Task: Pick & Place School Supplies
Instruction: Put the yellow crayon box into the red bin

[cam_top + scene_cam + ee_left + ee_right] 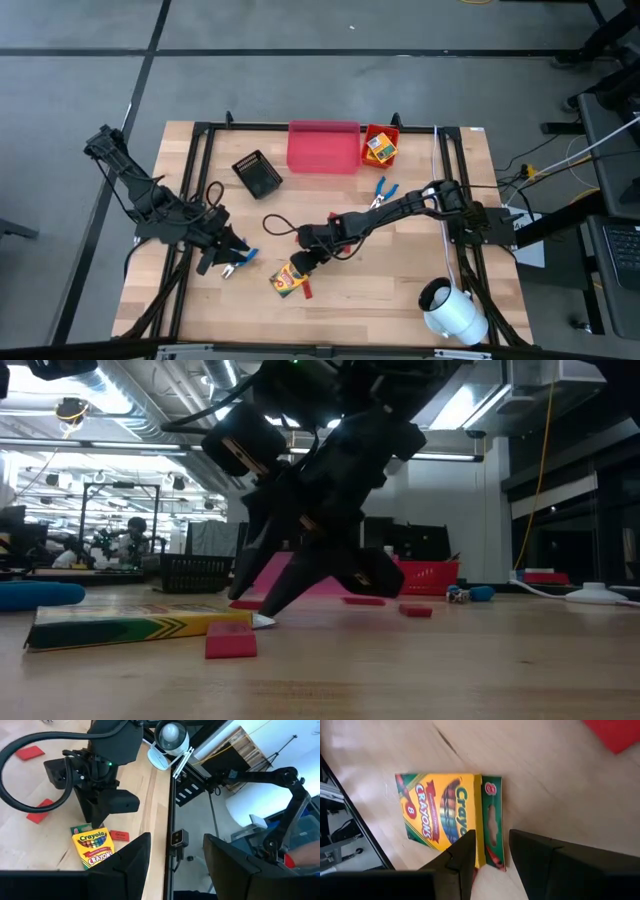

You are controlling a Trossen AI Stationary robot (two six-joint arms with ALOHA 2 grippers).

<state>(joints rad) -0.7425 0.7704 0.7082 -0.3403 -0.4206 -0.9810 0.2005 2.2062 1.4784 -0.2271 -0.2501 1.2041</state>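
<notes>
**Right pincer over crayon box**

Crayon box [287, 280] lies flat on the bench [400, 280], near the front edge, a small red piece [305, 291] just beside it. Right pincer [303, 263] is lowered at the box, fingers [462, 857] parted astride its green edge, not clamped. Left pincer [222, 262] is released, near a blue-handled tool [238, 261].

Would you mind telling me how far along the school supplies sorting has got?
Done: one crayon box lies in the orange bin. In hand: the right gripper is open just above another crayon box on the table, not yet gripping. Left: red pieces and blue pliers. The left gripper is open beside other blue pliers.
</notes>
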